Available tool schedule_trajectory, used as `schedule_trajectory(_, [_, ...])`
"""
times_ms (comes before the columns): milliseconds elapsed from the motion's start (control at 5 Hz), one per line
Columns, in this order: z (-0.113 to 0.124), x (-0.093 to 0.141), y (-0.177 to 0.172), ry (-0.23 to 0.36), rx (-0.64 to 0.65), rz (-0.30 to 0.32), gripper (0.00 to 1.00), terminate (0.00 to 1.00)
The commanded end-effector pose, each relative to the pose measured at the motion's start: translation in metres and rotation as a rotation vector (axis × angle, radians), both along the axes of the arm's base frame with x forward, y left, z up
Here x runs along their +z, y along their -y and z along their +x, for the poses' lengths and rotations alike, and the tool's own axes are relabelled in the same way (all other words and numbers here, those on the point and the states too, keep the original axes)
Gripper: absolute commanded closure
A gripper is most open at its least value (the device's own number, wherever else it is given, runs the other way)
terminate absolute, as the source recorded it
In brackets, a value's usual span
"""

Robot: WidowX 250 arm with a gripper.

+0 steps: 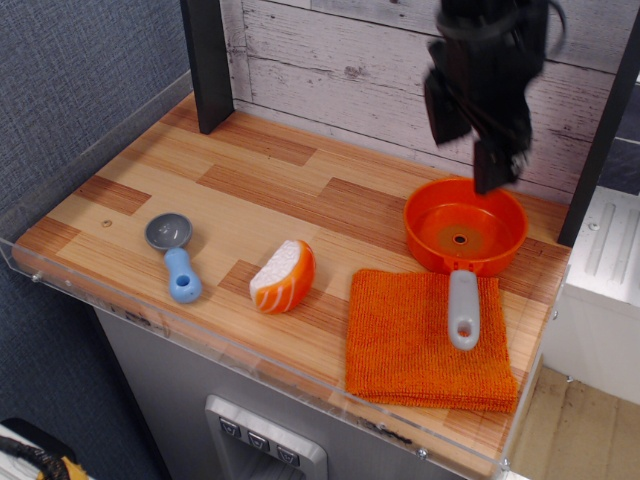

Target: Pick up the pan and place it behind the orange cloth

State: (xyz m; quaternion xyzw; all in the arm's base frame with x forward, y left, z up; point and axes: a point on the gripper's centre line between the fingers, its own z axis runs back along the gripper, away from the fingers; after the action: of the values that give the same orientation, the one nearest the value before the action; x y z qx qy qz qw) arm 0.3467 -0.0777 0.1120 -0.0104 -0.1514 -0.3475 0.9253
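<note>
The orange pan (465, 227) rests on the table (260, 190) at the back right, just behind the orange cloth (428, 338). Its light-grey handle (463, 309) lies forward over the cloth. My gripper (470, 125) hangs above the pan's far rim, clear of it and motion-blurred. Its jaws look spread apart with nothing between them.
A salmon sushi toy (283, 276) lies left of the cloth. A grey scoop with a blue handle (174, 255) lies at the front left. A black post (208, 62) stands at the back left. A clear acrylic rim (90, 290) runs along the table's edges.
</note>
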Motion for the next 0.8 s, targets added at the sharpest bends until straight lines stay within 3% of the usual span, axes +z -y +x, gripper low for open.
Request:
schedule_trajectory(0, [-0.052,0.059,-0.052,0.095,0.255,-0.002,0.0,0.0])
schedule_trajectory(200, [-0.078,0.07,-0.072,0.09,0.414,0.004,0.0,0.0])
schedule_trajectory(400, [-0.09,0.069,-0.085,0.05,0.488,-0.029,0.0,0.0])
schedule_trajectory(600, [-0.09,0.069,-0.085,0.05,0.488,-0.029,0.0,0.0])
